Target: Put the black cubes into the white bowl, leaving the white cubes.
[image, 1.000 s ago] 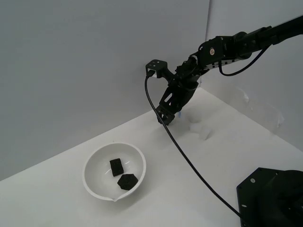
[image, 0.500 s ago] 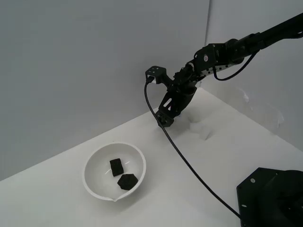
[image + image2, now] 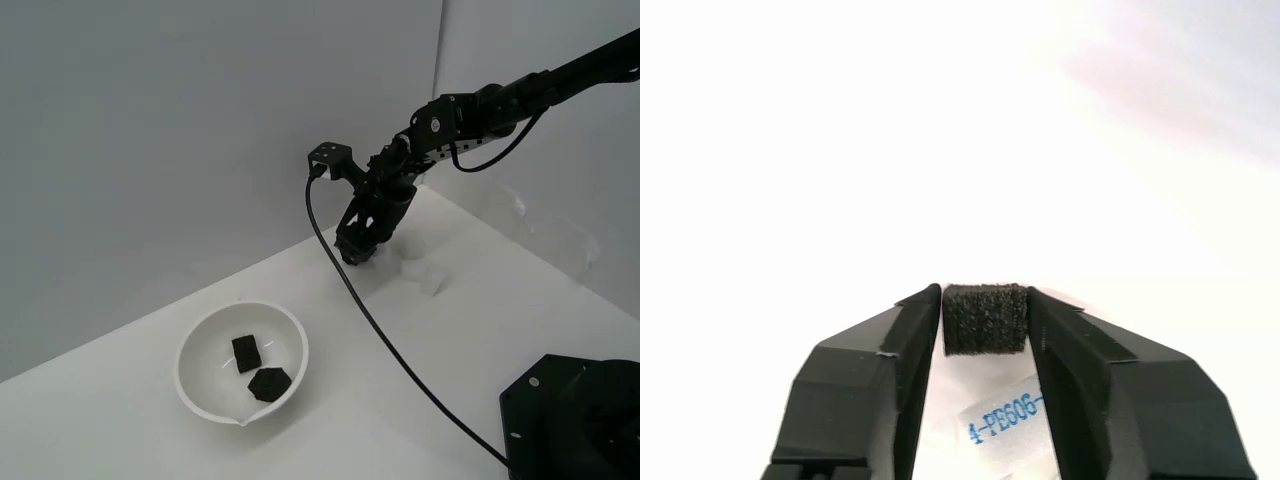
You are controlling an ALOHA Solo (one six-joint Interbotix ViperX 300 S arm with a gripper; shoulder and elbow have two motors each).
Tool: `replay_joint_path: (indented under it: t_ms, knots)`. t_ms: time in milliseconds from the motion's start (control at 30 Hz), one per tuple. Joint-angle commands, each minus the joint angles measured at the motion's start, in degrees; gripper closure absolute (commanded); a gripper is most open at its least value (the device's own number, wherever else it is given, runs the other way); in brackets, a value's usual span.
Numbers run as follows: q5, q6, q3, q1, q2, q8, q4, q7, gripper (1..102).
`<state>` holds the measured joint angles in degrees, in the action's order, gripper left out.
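Note:
In the wrist view a small matte black cube (image 3: 983,320) sits squeezed between my gripper's (image 3: 983,300) two fingertips, both pads touching its sides. A white patch with blue print (image 3: 1005,412) shows between the fingers, farther from the camera than the cube. In the exterior view my gripper (image 3: 356,255) hangs low over the table near the back wall, its cube too dark to pick out there. The white bowl (image 3: 200,330) stands towards the exterior view's left and holds two black cubes (image 3: 245,353) (image 3: 269,383). A few white cubes (image 3: 413,270) (image 3: 435,283) rest just to the right of the gripper.
A black cable (image 3: 400,360) trails from the wrist across the table to the black arm base (image 3: 575,420) at the exterior view's lower right. Grey walls close off the back, and the table meets them in a corner right behind the gripper.
The arm has folded in and dropped slightly, and the gripper has shifted a little towards the exterior view's right. The bowl and its two cubes have not moved.

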<state>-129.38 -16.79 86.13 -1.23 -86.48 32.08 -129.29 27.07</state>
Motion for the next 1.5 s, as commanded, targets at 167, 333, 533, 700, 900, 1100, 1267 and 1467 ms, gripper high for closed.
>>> replay_joint_path:
  t_ms: [167,333,533,700,900,1100,1267,1467]
  knots:
    - [-0.8,-1.0,7.5,-0.1,-7.2,-0.1,-1.1,3.4,69]
    - [-1.9,-2.4,13.6,-0.9,-13.3,-0.1,-2.3,5.5,69]
    - [-3.5,-5.4,21.9,-6.2,-21.6,-1.0,-3.9,6.5,69]
    - [-3.8,-8.4,27.2,-13.0,-27.0,-2.2,-4.0,6.5,69]
    - [-3.6,-13.3,30.0,-20.6,-29.7,-3.4,-3.9,6.4,69]
    - [-3.3,-17.0,28.7,-26.2,-28.4,-3.4,-3.6,4.8,69]
    - [-3.3,-17.1,26.1,-28.7,-25.9,-3.5,-3.6,2.2,69]
    - [-3.3,-17.2,24.3,-29.9,-24.2,-3.5,-3.5,1.5,52]
